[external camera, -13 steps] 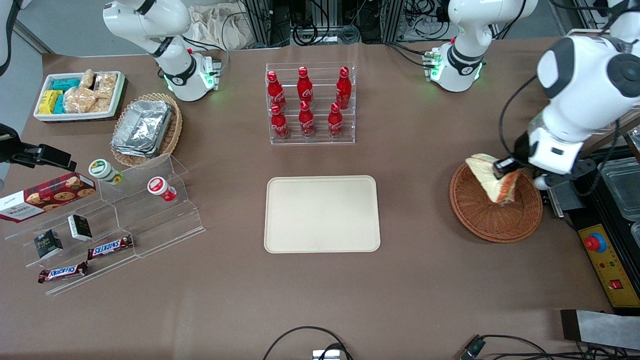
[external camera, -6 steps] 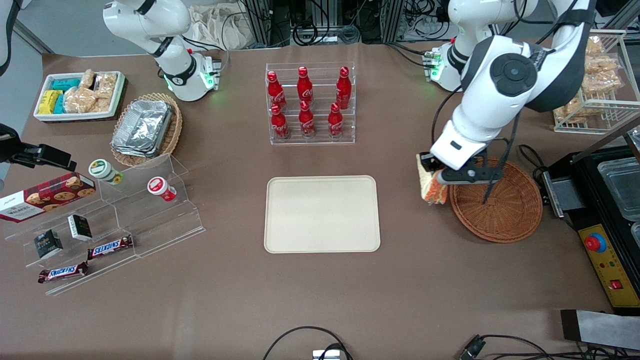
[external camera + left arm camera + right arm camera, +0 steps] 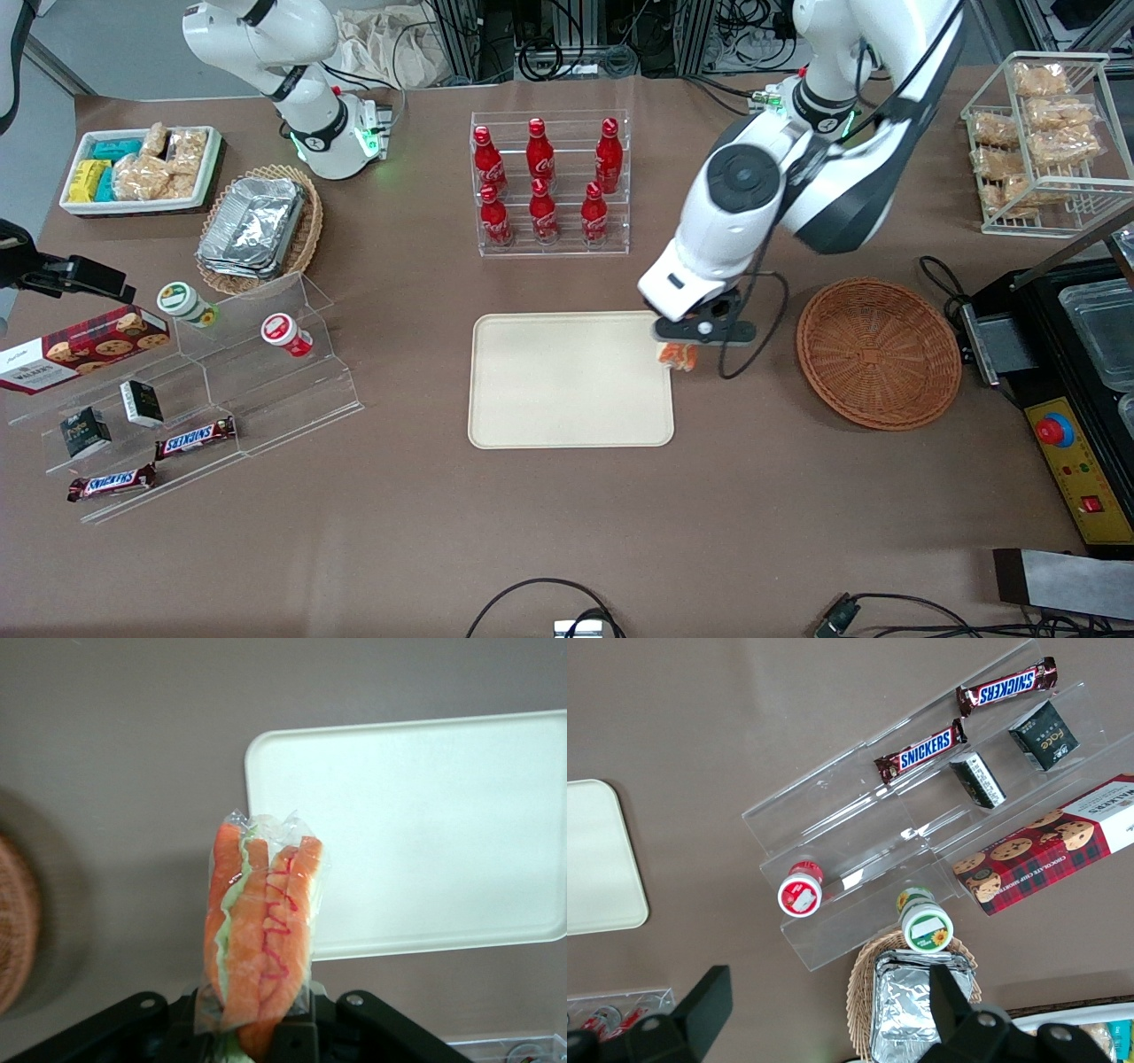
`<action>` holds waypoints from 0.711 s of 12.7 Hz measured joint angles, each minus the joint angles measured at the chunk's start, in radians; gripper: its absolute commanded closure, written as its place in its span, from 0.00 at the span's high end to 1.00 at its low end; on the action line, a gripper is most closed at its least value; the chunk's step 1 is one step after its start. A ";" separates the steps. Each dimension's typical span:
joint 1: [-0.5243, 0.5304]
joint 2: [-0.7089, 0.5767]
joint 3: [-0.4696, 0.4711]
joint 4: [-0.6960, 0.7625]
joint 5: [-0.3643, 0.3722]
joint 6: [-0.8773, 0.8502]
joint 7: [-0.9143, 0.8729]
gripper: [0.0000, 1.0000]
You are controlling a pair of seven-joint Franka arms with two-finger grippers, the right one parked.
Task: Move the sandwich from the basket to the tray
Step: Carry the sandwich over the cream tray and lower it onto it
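Sandwich: plastic-wrapped orange-and-green-filled wedge [image 3: 261, 939], clamped in black two-finger gripper [image 3: 678, 353]
Tray: cream rectangular tray [image 3: 567, 381], its edge beneath gripper
Basket: round reddish-brown wicker basket [image 3: 879, 353], well apart
Surface: brown tabletop [image 3: 567, 532]

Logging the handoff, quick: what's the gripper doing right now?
Gripper: shut on the plastic-wrapped triangular sandwich, above the cream rectangular tray's edge nearest the round wicker basket.

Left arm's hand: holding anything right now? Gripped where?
Yes: the hand is shut on the sandwich, clamped at one end, filling edge facing out, at the tray edge.
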 measured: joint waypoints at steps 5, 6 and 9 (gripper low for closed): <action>-0.050 0.160 -0.008 0.070 0.075 0.019 -0.028 0.11; -0.065 0.181 -0.008 0.076 0.096 0.031 -0.048 0.11; -0.088 0.253 -0.008 0.106 0.147 0.042 -0.076 0.11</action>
